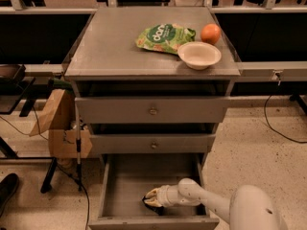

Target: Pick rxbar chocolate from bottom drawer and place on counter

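Observation:
The bottom drawer point(125, 182) is pulled open below the two knobbed drawers. Inside it, near the front, lies the dark rxbar chocolate point(149, 204), mostly covered by my gripper. My gripper point(153, 199) reaches into the drawer from the right, its pale fingertips down on the bar. The white arm point(211, 202) comes in from the lower right. The counter point(115, 42) is the grey top of the cabinet.
On the counter stand a green snack bag point(163, 35), an orange point(210, 33) and a white bowl point(199, 54). A brown paper bag point(55, 114) and a cardboard box point(64, 143) sit left of the cabinet. Cables run over the floor.

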